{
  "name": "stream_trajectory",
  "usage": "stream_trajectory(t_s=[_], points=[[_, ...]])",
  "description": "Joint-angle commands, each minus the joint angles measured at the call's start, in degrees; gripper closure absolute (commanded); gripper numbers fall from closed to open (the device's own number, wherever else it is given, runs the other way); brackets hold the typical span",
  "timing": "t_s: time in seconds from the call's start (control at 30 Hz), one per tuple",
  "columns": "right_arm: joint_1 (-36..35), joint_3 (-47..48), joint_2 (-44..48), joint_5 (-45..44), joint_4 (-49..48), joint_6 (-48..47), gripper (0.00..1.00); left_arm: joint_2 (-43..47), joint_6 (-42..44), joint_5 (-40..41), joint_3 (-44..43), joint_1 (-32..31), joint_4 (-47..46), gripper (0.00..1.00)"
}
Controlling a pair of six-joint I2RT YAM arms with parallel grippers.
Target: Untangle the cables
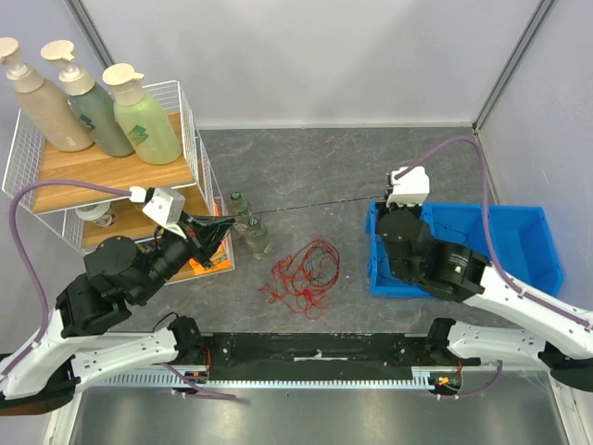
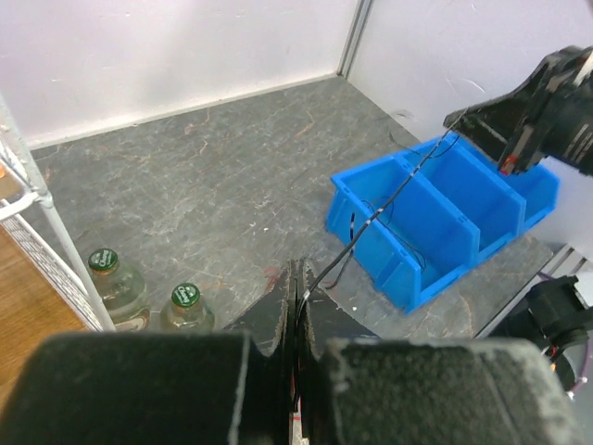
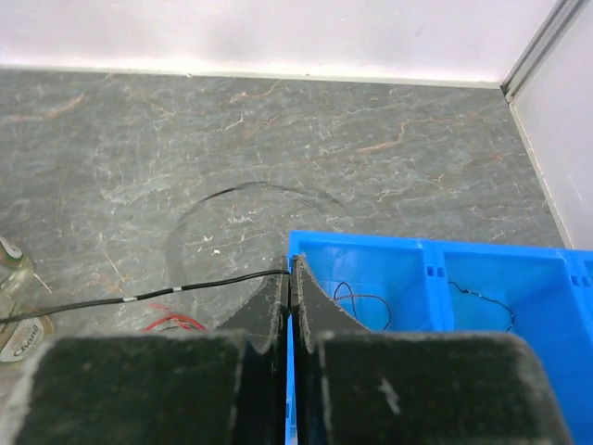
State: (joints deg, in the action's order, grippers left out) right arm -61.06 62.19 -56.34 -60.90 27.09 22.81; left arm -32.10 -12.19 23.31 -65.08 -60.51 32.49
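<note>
The black cable vanishes between the blurred fingers of the left gripper, its end hidden. The right gripper covers the near corner of the blue bin; left of it, the edge cuts a bottle

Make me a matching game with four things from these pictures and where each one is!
Things
1. black cable
2. red tangle of cables
3. blue bin
4. three pump bottles

Places
A. standing on the wooden top shelf
B. pulled straight between the left fingers and the right fingers
C. lying loose in the middle of the table
D. on the right side of the table, by the right arm

Pairs: 1-B, 2-C, 3-D, 4-A
</note>
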Motion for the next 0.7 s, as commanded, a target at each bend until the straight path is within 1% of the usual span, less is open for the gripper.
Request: stream_trajectory(t_s=[0.0, 0.1, 0.17, 0.27, 0.37, 0.47, 0.6, 0.67], points=[[0.94, 1.18, 5.79, -6.89, 1.75, -1.37, 1.00, 2.04, 4.36, 0.08, -6.37, 0.13, -2.25, 0.98], [0.94, -1.72, 8.60, 10.66, -6.32, -2.15, 1.00, 1.95, 4.54, -3.44, -6.64, 0.04, -5.23, 0.98], [0.94, -2.34, 8.70, 21.74, -10.11, -0.49, 1.00, 1.08, 4.28, -5.90, -6.12, 0.13, -6.64, 0.98], [0.94, -0.06, 7.12, 31.34, -11.97, 2.06, 1.00, -1.03, 2.26, -9.06, -4.54, 0.13, -8.23, 0.98], [0.94, 1.70, 5.28, 36.46, -11.71, 2.59, 1.00, -4.19, -0.72, -13.80, -1.90, 0.13, -12.87, 0.98], [0.94, 0.57, 5.53, 35.95, -9.87, 3.99, 1.00, -10.24, -2.49, -17.50, -1.45, 0.04, -16.66, 0.98], [0.85, -3.03, 7.46, 39.62, -6.01, 4.44, 1.00, -18.86, -6.09, -18.38, -1.37, 0.04, -20.26, 0.98], [0.94, -4.53, 9.48, 38.94, -2.41, 5.49, 1.00, -22.55, -8.11, -20.75, -0.32, 0.13, -23.51, 0.98]])
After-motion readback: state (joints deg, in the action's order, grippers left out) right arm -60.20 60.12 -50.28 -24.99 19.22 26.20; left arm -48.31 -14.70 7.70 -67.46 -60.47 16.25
